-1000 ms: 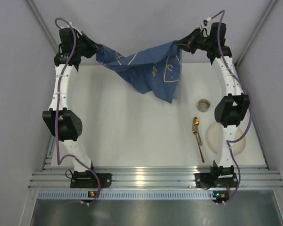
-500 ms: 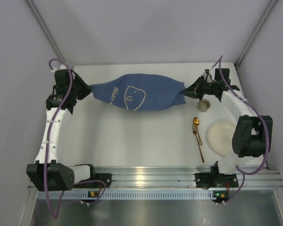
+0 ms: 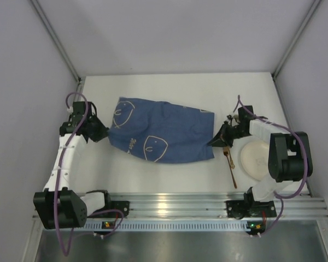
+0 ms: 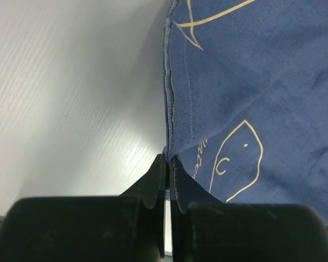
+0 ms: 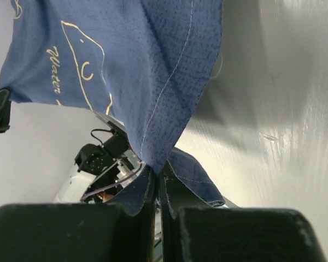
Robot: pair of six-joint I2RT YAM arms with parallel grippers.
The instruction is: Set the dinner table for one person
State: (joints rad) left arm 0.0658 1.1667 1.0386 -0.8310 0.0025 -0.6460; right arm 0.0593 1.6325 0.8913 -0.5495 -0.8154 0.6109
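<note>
White table [image 3: 153, 177] under a blue cloth [image 3: 164, 136]; left pincer [image 3: 103, 134] at 9 o'clock and right pincer [image 3: 214, 142] at 3 o'clock each clamped tight on its side edge

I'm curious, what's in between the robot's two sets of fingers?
The blue cloth spreads on the white table between them, left fingers and right fingers pinching opposite ends. The top view shows it.

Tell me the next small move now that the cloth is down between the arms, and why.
Probably open both grippers and let go. The cloth lies spread on the table, while the left gripper and right gripper are shut on its opposite side edges, holding them slightly tented. The right one sits close to the spoon, so back away carefully.
</note>
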